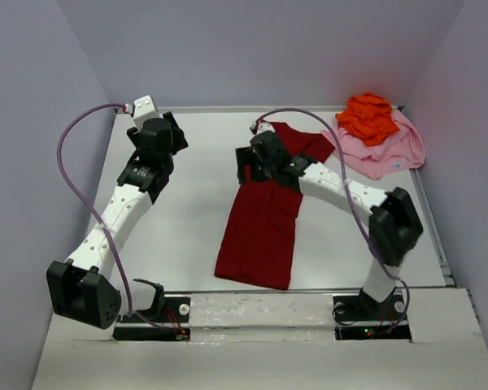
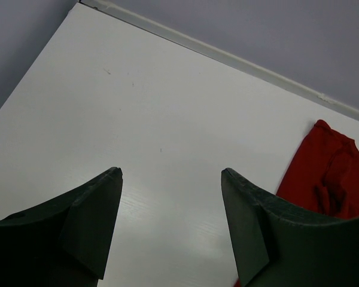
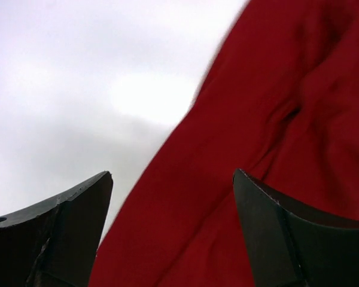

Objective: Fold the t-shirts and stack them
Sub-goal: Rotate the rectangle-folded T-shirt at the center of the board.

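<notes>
Lying on the middle of the table [image 1: 187, 236], the dark red t-shirt [image 1: 260, 236] makes one long narrow strip. It runs from near the far edge down almost to the near edge, where its hem is a little wider. One sleeve sticks out to the right at the far end.

The other two t-shirts are in the far right corner. The bright orange t-shirt [image 1: 368, 118] sits crumpled on top of the light pink t-shirt [image 1: 386, 158], which is spread loosely under it. So three shirts are counted: one red, one orange, one pink. On the pink one there is a small bluish spot near its right side, maybe a label, but it is too small to read. No other print can be made out on the cloth.

The right end effector [image 1: 252, 172] is over the far part of the red shirt. In the right wrist view its two fingers [image 3: 66, 221] stand wide apart with only red cloth and table between them, so it grips nothing. The left end effector [image 1: 172, 134] is near the far left corner, well apart from all three shirts. Its two fingers [image 2: 90, 215] are also spread wide over bare table and hold nothing.

Two purple cables [image 1: 69, 162] are seen, one looping along each arm.
</notes>
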